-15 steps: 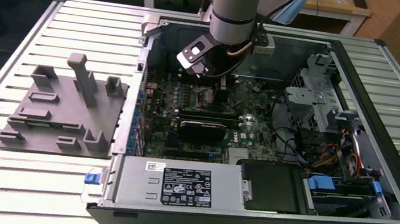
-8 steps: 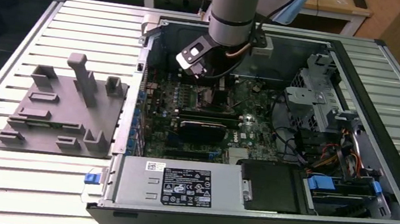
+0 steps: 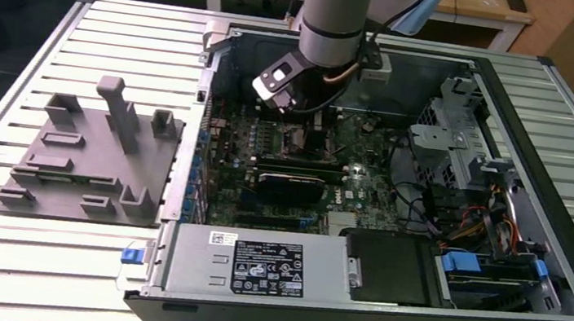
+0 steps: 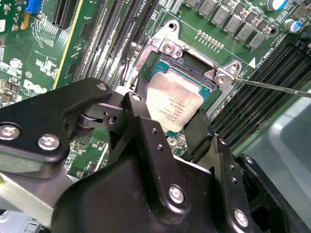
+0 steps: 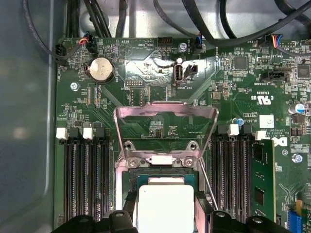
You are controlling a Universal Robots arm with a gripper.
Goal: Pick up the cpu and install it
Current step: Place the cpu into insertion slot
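The cpu (image 4: 174, 103), a silvery-white square chip, lies level in the open socket (image 4: 167, 48) on the green motherboard (image 3: 365, 150). In both wrist views my gripper (image 4: 170, 119) straddles it, with one black finger (image 4: 140, 119) against each of two opposite edges, shut on the chip. The first wrist view has the cpu (image 5: 165, 206) between the fingers (image 5: 127, 214), below the raised metal load plate (image 5: 165, 114). In the exterior view the gripper (image 3: 301, 123) reaches down into the computer case, over the socket.
The thin socket lever (image 4: 272, 86) sticks out beside the socket. Memory slots (image 5: 85, 179) flank it, one with a green module (image 5: 260, 179). The case holds a power supply (image 3: 252, 267), a drive cage (image 3: 464, 149) and cables. A grey tray with upright posts (image 3: 91, 153) sits at the exterior view's left.
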